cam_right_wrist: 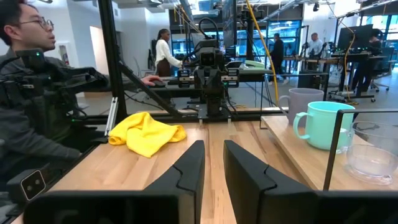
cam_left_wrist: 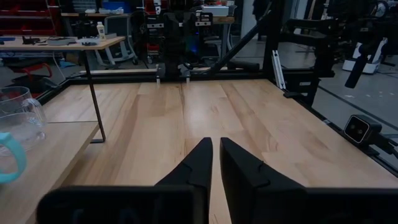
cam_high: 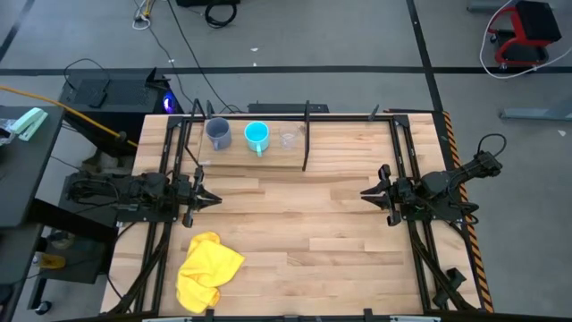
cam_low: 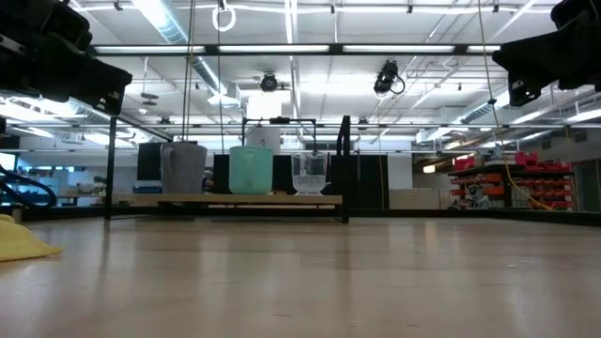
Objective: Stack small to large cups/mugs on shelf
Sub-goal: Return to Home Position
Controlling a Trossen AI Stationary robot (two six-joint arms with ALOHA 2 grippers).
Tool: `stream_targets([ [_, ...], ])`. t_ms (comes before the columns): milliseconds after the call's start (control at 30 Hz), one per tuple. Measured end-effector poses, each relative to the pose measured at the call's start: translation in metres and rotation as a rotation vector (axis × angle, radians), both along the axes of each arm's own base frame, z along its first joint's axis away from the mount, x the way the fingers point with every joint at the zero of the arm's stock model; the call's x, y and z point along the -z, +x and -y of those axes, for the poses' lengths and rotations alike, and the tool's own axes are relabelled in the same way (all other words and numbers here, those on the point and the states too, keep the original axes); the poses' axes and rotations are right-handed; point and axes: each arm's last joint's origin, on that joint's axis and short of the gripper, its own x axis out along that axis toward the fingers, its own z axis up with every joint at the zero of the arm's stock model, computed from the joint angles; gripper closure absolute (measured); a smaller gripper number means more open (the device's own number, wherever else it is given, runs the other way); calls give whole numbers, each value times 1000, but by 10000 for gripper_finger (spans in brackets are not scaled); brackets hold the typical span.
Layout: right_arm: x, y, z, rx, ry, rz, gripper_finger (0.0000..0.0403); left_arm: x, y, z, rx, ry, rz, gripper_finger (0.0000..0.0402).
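Three vessels stand upright in a row on the shelf (cam_high: 255, 154) at the table's far side: a grey-blue mug (cam_high: 218, 133), a cyan mug with a handle (cam_high: 256, 137) and a small clear cup (cam_high: 289, 139). They also show in the low view: grey-blue mug (cam_low: 183, 167), cyan mug (cam_low: 251, 170), clear cup (cam_low: 309, 174). My left gripper (cam_high: 217, 199) hovers at the table's left side and my right gripper (cam_high: 364, 192) at its right side. They point toward each other, near of the shelf. Both are shut and empty, as the wrist views show for the left gripper (cam_left_wrist: 216, 144) and the right gripper (cam_right_wrist: 214, 144).
A crumpled yellow cloth (cam_high: 207, 270) lies on the table near the front left. Thin black posts (cam_high: 306, 134) stand at the shelf's ends. A seated person (cam_right_wrist: 31, 93) shows beyond the table's front edge. Bare wooden tabletop (cam_high: 304, 224) lies between the grippers.
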Motion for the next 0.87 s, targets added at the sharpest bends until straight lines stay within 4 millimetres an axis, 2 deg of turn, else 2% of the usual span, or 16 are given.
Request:
stream_targets([
  [333,0,0,0,0,0,0,337,0,0,0,0,0,0,374],
  [867,0,0,0,0,0,0,337,0,0,0,0,0,0,365],
])
